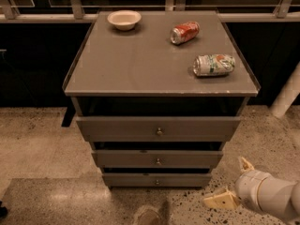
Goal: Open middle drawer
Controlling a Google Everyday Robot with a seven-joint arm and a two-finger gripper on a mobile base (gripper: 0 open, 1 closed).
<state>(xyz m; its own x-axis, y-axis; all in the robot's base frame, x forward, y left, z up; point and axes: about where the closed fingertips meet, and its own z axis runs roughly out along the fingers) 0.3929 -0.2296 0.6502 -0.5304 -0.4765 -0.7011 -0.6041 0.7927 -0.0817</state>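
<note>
The middle drawer (140, 159) is a grey flat front with a small round knob (158, 161), set between the wider top drawer (122, 128) and the narrow bottom drawer (136, 179). All three fronts look close to flush with the cabinet. My gripper (233, 182) is at the lower right, low over the floor, to the right of and below the middle drawer's knob. Its two cream fingers (220, 200) are spread apart and hold nothing. It touches no drawer.
On the cabinet top (140, 64) lie a white bowl (124, 19), a red can (184, 33) on its side and a green-white can (214, 64) on its side. A white post (286, 97) stands at the right. Speckled floor surrounds the cabinet.
</note>
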